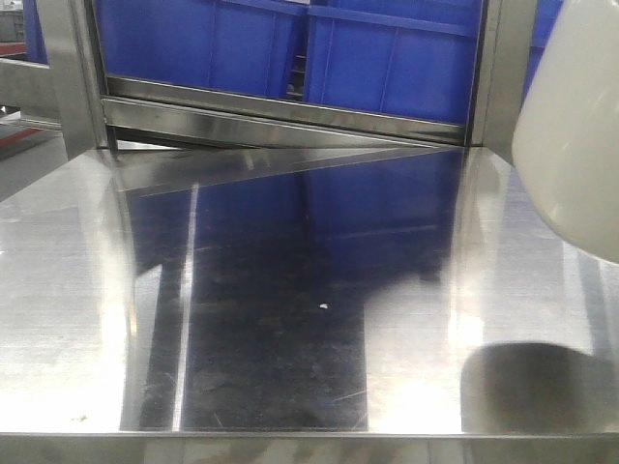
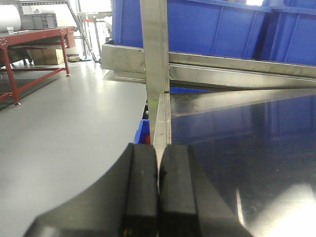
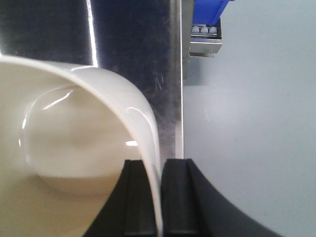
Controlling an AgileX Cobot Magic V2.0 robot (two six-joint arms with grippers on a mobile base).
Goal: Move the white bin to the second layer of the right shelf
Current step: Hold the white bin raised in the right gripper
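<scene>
In the front-facing view you are seeing the white bin (image 1: 571, 126) hanging at the right edge. It is glossy cream, smooth-walled and rounded, and it is lifted off the steel tabletop (image 1: 290, 290), throwing a dark shadow (image 1: 527, 387) beneath. Bare mirror-like steel is stretching leftward and down to the front lip. Blue crates (image 1: 387, 48) are standing behind the far rail (their insides are hidden from you).

In the left wrist view your left hand (image 2: 158, 170) is sitting with its black pads pressed together, gripping nothing, lined up with the tabletop's left edge. An upright post (image 2: 155, 44) is rising ahead, and grey floor (image 2: 64, 123) is opening leftward toward a red-framed table (image 2: 34, 44).

In the right wrist view your right hand (image 3: 160, 177) is pinching the bin's thin wall, one pad inside and one outside. The bin's glossy inner walls and rounded bottom are facing you. The tabletop's right edge is running just beside the hand, with floor beyond. A roller track (image 3: 204, 29) is showing under a blue crate.
</scene>
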